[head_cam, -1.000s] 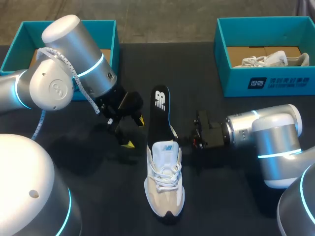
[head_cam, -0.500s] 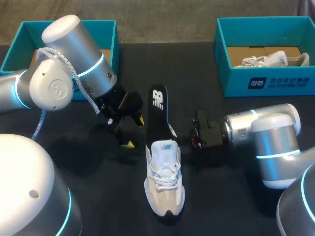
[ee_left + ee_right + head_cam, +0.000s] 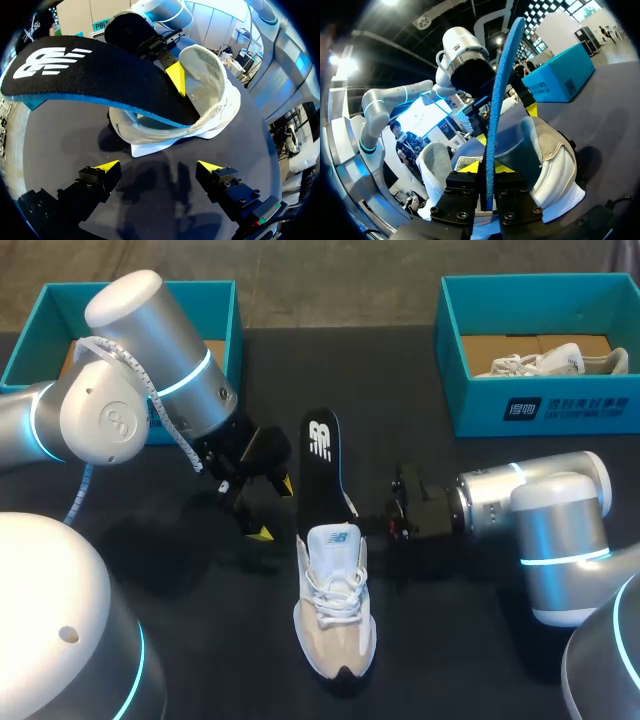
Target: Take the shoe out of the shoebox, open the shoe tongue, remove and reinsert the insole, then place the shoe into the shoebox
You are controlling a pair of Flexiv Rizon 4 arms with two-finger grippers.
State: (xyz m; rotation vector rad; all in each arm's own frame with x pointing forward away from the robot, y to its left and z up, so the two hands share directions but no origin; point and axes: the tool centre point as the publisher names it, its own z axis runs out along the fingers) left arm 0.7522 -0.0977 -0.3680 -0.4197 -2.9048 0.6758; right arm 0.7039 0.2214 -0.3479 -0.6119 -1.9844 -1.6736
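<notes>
1. At mid-table, the shoe [image 3: 335,610] lies out of its box, toe toward the robot. The black insole [image 3: 322,465] juts up and back from its heel opening.
2. Right gripper [image 3: 486,172] is clamped on the insole's edge close to the collar, a finger on each face. The insole's front end sits inside the shoe.
3. Left gripper [image 3: 159,170] hangs near the heel without touching it, fingers wide apart and holding nothing.
4. Step in hand, by the look of it, is the insole work. With the insole half in, the frames do not settle whether it is on its way out or back in.
5. Next move calls for a steady slide along the shoe's length. The free left gripper is likely needed to pin the shoe against dragging or tipping.
6. Far-left box [image 3: 215,310] shows no shoe, and the far-right box [image 3: 470,410] holds another shoe [image 3: 540,362]. Boxing is not yet done.
</notes>
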